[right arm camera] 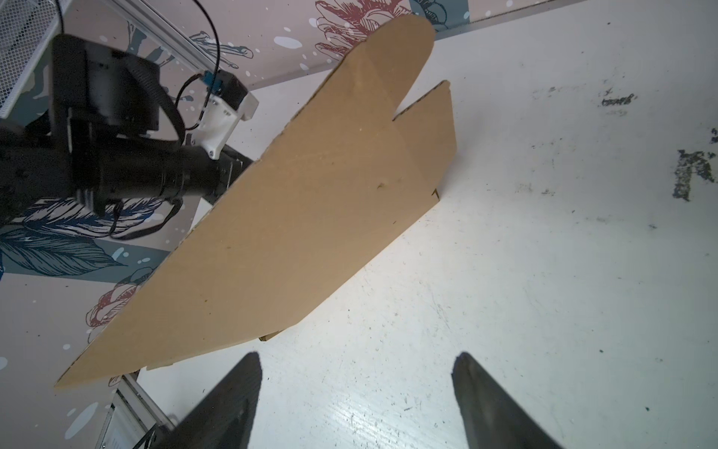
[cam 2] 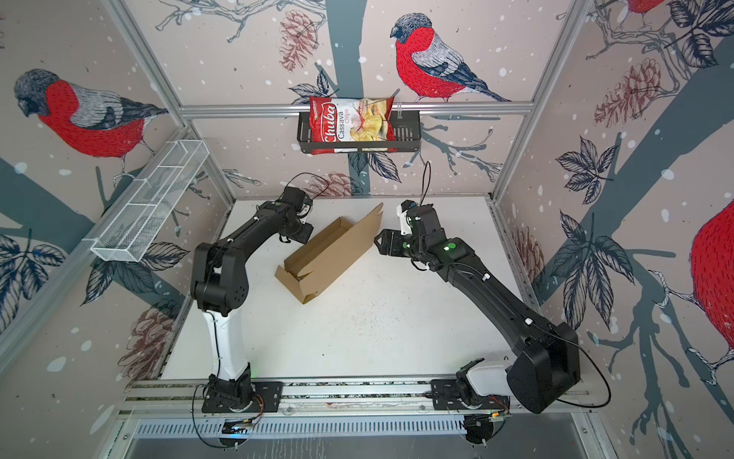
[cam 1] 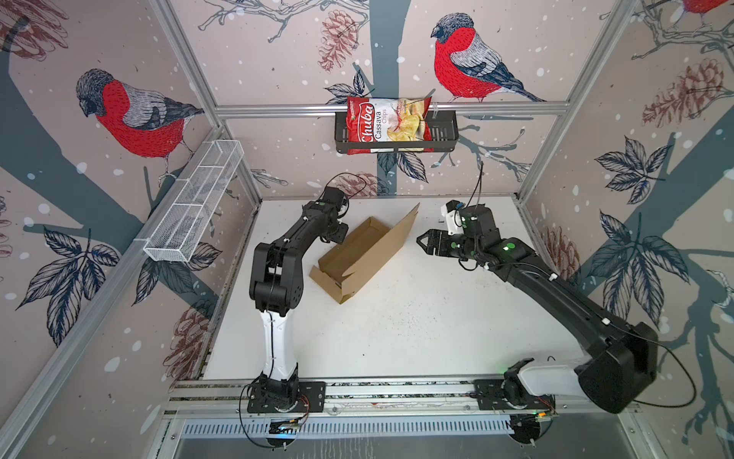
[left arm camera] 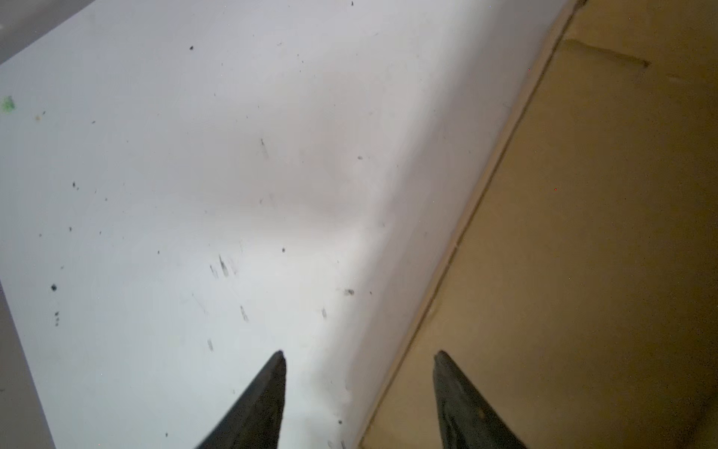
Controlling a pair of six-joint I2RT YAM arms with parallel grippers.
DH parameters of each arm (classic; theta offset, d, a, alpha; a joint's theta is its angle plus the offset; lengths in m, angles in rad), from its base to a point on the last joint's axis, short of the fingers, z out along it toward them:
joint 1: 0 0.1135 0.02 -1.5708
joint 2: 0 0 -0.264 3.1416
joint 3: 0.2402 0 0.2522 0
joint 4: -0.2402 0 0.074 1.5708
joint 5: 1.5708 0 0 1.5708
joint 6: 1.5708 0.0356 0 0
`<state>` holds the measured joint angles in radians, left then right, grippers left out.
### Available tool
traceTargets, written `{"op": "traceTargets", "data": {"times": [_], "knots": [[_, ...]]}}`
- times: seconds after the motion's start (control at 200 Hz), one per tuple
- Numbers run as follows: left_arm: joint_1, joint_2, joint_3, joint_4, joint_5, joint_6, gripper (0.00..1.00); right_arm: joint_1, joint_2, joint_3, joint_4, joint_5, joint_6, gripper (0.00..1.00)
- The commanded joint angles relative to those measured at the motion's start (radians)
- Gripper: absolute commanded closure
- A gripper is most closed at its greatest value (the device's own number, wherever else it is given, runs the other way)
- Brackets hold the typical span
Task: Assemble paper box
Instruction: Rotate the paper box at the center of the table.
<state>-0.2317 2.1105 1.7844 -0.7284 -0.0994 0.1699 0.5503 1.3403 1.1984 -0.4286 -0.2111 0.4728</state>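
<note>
The paper box (cam 1: 359,254) (cam 2: 325,256) is plain brown cardboard, half formed, lying at an angle in the middle of the white table (cam 1: 397,318). Its long lid panel (right arm camera: 291,217) stands up on the right side. My left gripper (cam 1: 337,237) (left arm camera: 359,353) is low at the box's left wall (left arm camera: 582,252). It is open, one finger over the table and one over the cardboard, gripping nothing. My right gripper (cam 1: 422,239) (right arm camera: 359,355) hovers just right of the raised panel. It is open and empty, with bare table between its fingers.
A red chips bag (cam 1: 387,123) sits in a black basket (cam 1: 447,133) on the back wall. A white wire basket (cam 1: 194,202) hangs on the left wall. Both arm bases are mounted on a metal rail (cam 1: 397,391) along the table's front edge.
</note>
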Motion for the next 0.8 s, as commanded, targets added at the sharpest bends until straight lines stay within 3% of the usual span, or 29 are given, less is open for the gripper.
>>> {"op": "traceTargets", "data": {"times": [0.0, 0.215, 0.325, 0.46, 0.655, 0.795], "knots": [[0.01, 0.076, 0.063, -0.06, 0.089, 0.083, 0.44, 0.004, -0.011, 0.0, -0.007, 0.008, 0.008, 0.22], [0.02, 0.155, 0.107, -0.099, 0.2, 0.069, 0.54, -0.001, -0.021, 0.005, -0.033, 0.052, -0.002, 0.22], [0.02, 0.174, 0.121, -0.117, 0.199, 0.027, 0.73, -0.009, -0.017, 0.003, -0.033, 0.062, -0.008, 0.22], [0.02, 0.139, 0.08, -0.098, 0.211, -0.053, 0.84, -0.013, -0.011, -0.002, -0.03, 0.073, -0.016, 0.23], [0.029, -0.002, -0.038, -0.021, 0.189, -0.111, 0.77, -0.032, -0.004, -0.004, -0.038, 0.062, -0.044, 0.23], [0.029, -0.079, -0.027, -0.023, 0.291, -0.064, 0.61, -0.05, -0.007, -0.015, -0.041, 0.059, -0.059, 0.23]]}}
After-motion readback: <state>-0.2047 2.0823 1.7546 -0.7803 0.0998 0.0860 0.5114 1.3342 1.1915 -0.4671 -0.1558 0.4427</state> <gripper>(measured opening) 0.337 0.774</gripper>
